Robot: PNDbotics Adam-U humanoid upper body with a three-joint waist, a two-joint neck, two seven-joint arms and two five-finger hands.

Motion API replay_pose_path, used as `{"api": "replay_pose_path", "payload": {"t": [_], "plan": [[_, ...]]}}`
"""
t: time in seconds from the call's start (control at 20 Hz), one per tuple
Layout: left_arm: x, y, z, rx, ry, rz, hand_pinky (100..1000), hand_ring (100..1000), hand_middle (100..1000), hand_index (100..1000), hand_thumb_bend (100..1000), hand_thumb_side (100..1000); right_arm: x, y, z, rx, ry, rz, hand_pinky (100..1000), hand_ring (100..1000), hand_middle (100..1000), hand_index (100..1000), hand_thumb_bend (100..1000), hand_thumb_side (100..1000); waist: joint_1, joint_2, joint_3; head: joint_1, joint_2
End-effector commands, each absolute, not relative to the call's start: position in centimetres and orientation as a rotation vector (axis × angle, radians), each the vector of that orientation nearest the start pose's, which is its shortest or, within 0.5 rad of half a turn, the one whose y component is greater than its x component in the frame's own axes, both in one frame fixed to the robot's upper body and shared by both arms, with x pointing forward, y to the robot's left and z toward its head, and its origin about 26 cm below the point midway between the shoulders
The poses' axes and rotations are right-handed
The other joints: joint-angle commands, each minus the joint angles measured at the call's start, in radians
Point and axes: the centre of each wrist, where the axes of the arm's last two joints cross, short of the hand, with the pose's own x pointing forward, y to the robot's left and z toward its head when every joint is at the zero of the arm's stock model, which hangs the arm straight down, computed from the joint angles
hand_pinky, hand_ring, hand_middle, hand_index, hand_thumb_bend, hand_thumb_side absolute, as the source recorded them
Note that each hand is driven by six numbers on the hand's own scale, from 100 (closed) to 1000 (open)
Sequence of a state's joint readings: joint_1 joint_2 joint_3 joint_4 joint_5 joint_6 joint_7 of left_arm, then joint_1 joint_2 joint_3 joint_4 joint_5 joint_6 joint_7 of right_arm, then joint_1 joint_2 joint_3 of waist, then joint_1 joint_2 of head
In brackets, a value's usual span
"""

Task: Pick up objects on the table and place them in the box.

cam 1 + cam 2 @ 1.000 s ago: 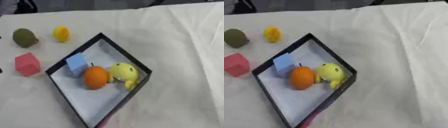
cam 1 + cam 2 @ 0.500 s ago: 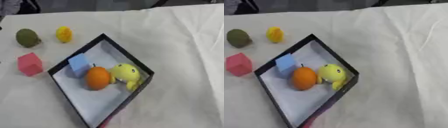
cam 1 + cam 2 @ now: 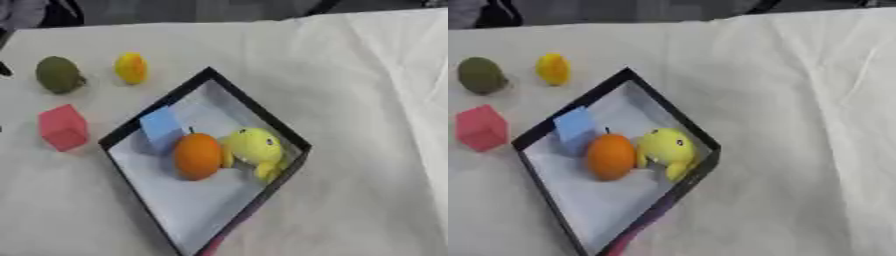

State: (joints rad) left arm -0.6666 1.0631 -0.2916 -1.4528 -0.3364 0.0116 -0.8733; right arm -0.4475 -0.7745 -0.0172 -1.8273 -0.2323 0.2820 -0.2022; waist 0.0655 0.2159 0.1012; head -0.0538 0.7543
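Left of the black-walled box (image 3: pixel 282 131), a pink cube (image 3: pixel 63 127) awaits pickup; neither hand shows, their state unknowable.

A black-walled box (image 3: pixel 254 112) with a pale grey-white floor is showing a light blue cube (image 3: pixel 162 127), an orange fruit (image 3: pixel 197 156) and a yellow toy (image 3: pixel 255 150). On the off-white cloth of the desk (image 3: pixel 367 100), a pink-red cube (image 3: pixel 63 127), an olive-green fruit (image 3: pixel 59 74) and a small yellow object (image 3: pixel 131 68) are sitting.
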Motion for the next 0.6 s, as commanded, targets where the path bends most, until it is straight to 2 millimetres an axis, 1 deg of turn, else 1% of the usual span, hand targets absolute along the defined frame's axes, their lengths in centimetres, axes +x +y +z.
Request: {"api": "replay_pose_path", "payload": {"t": [0.05,0.25,0.35,0.5,0.6], "plan": [[37.1,38.7,29.6,0.643,-0.963,-1.643,896,899,847,892,665,395,32.2,-33.7,27.8,-0.545,-2.010,0.313,919,760,745,846,100,684,-0.015,-0.026,-0.001,-0.011,-0.005],[37.8,38.0,29.2,0.623,-0.964,-1.655,897,899,847,892,672,403,32.4,-33.6,27.6,-0.534,-2.003,0.306,919,758,744,846,100,687,-0.017,-0.026,-0.004,-0.047,-0.004],[38.2,37.7,28.9,0.611,-0.957,-1.661,897,900,849,892,690,416,32.4,-33.6,27.5,-0.528,-2.003,0.304,919,757,743,845,100,688,-0.017,-0.026,-0.006,-0.060,-0.004],[38.8,37.4,28.3,0.601,-0.943,-1.664,898,902,851,892,726,445,32.4,-33.5,27.5,-0.521,-2.005,0.303,919,756,743,841,100,689,-0.016,-0.025,-0.010,-0.063,-0.004],[39.1,37.4,27.9,0.597,-0.932,-1.663,898,904,850,887,739,449,32.5,-33.5,27.5,-0.518,-2.005,0.301,919,756,743,836,100,690,-0.015,-0.024,-0.011,-0.063,-0.004]]}}
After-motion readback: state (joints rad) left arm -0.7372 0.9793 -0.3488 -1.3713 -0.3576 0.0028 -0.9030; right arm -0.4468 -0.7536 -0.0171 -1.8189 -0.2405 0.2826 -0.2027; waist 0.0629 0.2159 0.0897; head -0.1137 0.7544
